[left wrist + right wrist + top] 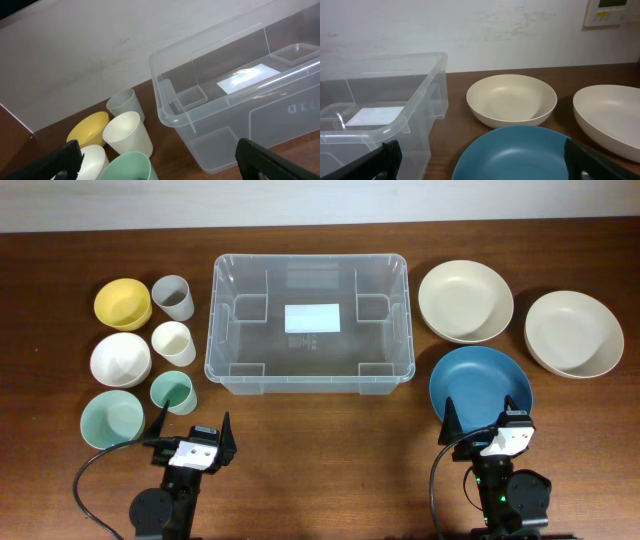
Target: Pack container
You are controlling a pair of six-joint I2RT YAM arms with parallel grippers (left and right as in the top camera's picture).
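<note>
The container [222, 330], a large clear plastic tub with a white label on its base, stands empty at the table's middle back. It also shows in the left wrist view [170, 112] and the right wrist view [427, 85]. My left gripper [192, 428] is open and empty at the front left, just in front of the green cup [172, 391]. My right gripper [487, 427] is open and empty at the front right, at the near edge of the blue bowl [481, 385], which also shows in the right wrist view [520, 152].
Left of the tub: a yellow bowl [123, 303], a grey cup [173, 297], a cream cup [174, 343], a white bowl [120, 361], a pale green bowl [111, 419]. Right of it: two cream bowls [465, 301] [573, 332].
</note>
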